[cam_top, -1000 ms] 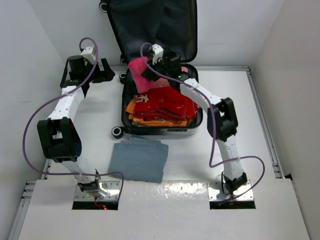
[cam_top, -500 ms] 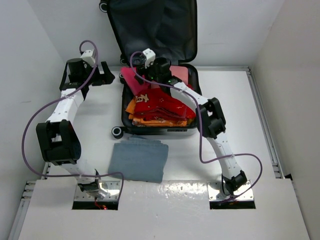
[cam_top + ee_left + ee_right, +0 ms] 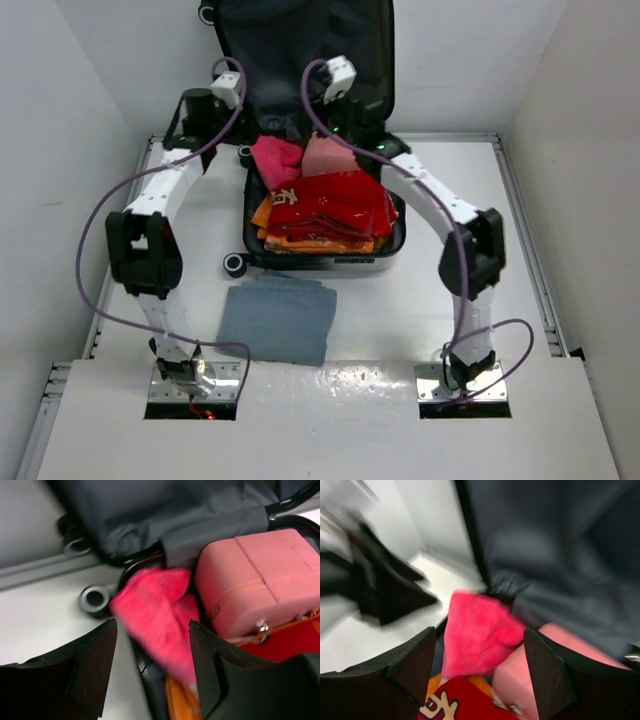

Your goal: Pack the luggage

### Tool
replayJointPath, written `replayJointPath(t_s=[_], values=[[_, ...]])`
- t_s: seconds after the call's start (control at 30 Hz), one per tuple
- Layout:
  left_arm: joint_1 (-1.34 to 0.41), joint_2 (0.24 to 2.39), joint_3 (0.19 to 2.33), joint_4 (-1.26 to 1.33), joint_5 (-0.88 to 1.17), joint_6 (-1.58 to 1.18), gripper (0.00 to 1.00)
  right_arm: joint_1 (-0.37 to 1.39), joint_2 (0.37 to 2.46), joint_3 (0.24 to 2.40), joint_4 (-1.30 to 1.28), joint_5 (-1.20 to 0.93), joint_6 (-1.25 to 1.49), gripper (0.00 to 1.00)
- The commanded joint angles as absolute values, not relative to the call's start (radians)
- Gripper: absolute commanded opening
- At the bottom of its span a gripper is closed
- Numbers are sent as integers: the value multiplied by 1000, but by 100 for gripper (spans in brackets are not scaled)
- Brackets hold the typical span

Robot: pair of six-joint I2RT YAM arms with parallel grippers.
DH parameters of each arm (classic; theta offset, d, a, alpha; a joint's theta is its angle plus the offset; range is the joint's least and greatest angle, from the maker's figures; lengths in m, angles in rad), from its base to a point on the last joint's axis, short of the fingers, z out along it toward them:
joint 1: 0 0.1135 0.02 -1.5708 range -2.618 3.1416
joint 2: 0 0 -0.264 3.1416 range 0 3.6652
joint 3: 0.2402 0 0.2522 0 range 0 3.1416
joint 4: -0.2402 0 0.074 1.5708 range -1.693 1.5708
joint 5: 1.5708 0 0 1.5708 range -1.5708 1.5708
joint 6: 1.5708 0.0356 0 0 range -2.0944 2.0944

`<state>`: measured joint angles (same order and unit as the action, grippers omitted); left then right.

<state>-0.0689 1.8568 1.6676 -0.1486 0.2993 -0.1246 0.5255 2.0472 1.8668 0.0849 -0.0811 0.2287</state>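
The luggage (image 3: 310, 50) is lying open at the far middle of the table (image 3: 500, 300). The left pincer (image 3: 152, 645) and right pincer (image 3: 479, 650) are both hovering with jaws apart, gripping nothing, above the pink cloth (image 3: 155, 615) inside.

We see the luggage (image 3: 300, 60) lined in dark grey woven fabric, matt and softly creased, while its wheel (image 3: 94, 599) looks like smooth black plastic with a faint sheen. Inside, the pink towel (image 3: 155, 610) is fluffy, napped cloth. The pink case (image 3: 245, 580) beside it is smoother and matt, with stitched seams and a small shiny metal zip pull (image 3: 260, 626). The red cloth (image 3: 335, 205) and orange cloth (image 3: 300, 240) look thin and smooth. Near the desk's near edge, the folded grey cloth (image 3: 278, 320) is matt and soft. The desk (image 3: 380, 310) is smooth white, glossy along its near edge. The left pincer (image 3: 152, 625) and right pincer (image 3: 480, 632) have fingers (image 3: 95, 670) of matt black plastic.
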Motion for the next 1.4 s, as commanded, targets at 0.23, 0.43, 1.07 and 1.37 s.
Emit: replayJointPath(t_s=[0.23,0.43,1.07,1.37], values=[[-205,2157,1931,-345,120,-201,60,318,1757,1726,-86,-12,297,70],[-268,2267,1931,-419,130,-225,59,252,1712,1683,-130,-3,319,70],[-201,1813,1746,-32,273,-83,94,258,1683,1603,-153,-152,273,70],[-97,1510,1634,-728,728,759,97,232,1572,1418,-213,-130,207,71]])
